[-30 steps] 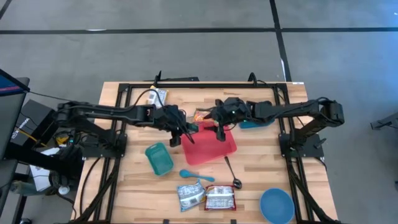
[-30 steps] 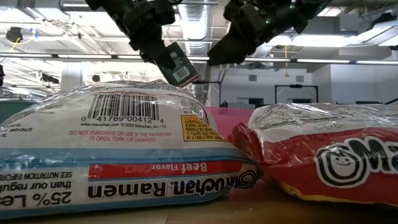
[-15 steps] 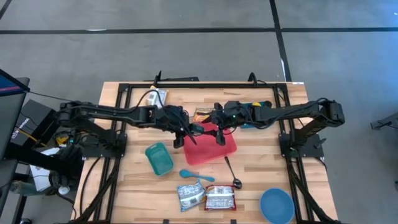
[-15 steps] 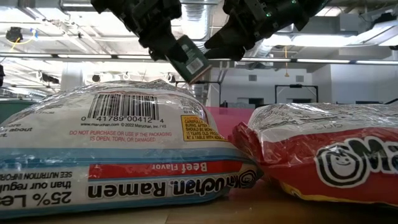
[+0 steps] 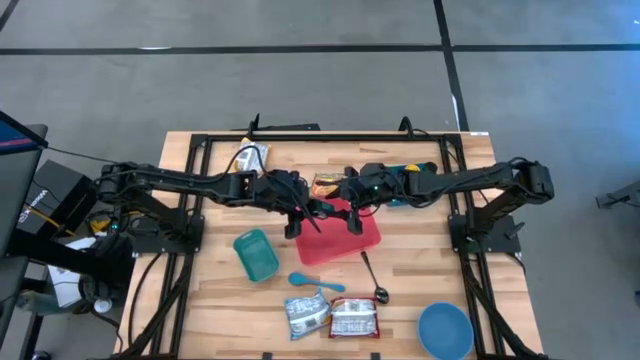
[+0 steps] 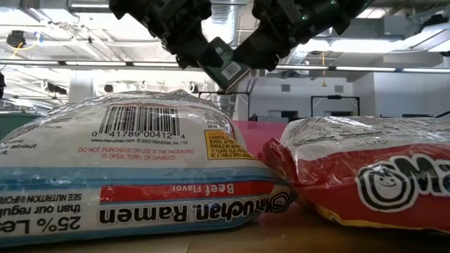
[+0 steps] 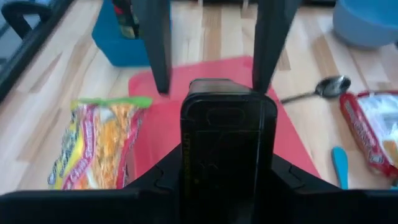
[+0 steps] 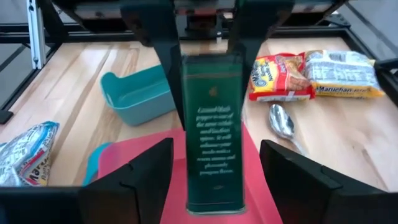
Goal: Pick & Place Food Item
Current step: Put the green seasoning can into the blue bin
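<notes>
A dark green rectangular tin [image 8: 213,132] hung above the red flat tray [image 5: 362,239] at mid-table, clamped between the closed fingers of the left gripper [image 5: 312,213]. Facing it, we saw the right gripper [image 5: 352,210] with fingers spread on either side of the tin. We judged the tin rigid, smooth and slippery, best taken across its narrow flat sides.
</notes>
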`<state>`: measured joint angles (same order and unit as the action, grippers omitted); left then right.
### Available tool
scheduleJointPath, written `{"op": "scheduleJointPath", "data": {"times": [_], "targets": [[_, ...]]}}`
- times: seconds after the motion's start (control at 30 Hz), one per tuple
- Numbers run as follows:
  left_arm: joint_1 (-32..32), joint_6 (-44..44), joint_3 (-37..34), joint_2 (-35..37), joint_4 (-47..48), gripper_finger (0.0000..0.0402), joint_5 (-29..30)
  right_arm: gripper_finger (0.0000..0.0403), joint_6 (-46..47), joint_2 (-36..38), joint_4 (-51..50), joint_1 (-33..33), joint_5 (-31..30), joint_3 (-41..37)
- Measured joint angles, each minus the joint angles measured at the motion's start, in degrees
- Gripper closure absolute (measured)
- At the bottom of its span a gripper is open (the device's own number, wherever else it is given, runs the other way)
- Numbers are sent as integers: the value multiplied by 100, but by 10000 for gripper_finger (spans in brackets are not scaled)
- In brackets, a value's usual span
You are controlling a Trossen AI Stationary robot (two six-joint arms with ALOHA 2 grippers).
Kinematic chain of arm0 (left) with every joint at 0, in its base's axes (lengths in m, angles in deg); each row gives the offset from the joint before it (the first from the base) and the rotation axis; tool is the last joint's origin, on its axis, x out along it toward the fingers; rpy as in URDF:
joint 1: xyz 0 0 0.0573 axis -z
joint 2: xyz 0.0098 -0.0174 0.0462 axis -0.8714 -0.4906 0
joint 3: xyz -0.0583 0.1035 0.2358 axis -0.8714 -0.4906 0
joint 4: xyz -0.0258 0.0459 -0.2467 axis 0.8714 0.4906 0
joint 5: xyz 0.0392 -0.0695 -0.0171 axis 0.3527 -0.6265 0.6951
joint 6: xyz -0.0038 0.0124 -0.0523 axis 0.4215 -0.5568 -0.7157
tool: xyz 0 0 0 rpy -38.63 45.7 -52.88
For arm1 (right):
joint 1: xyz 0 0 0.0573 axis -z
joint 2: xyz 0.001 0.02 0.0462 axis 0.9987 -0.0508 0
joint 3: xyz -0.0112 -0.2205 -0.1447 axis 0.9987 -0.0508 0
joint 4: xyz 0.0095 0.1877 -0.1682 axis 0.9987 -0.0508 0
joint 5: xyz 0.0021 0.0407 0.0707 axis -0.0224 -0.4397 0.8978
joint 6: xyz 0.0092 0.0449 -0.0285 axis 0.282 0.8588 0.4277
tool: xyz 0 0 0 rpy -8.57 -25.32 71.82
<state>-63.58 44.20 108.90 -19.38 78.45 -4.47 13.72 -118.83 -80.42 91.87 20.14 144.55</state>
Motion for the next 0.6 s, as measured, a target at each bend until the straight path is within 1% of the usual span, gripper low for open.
{"op": "scheduleJointPath", "data": {"times": [0.17, 0.37, 0.6], "targets": [[0, 0, 2, 2, -11, 277, -15, 168, 3, 0, -24, -64, -2, 0], [0, -2, 2, 2, -141, 285, -27, 168, 133, 0, 27, -66, 0, 0], [0, -2, 2, 2, -151, 279, -27, 168, 154, -247, 211, -91, 5, 18]]}}
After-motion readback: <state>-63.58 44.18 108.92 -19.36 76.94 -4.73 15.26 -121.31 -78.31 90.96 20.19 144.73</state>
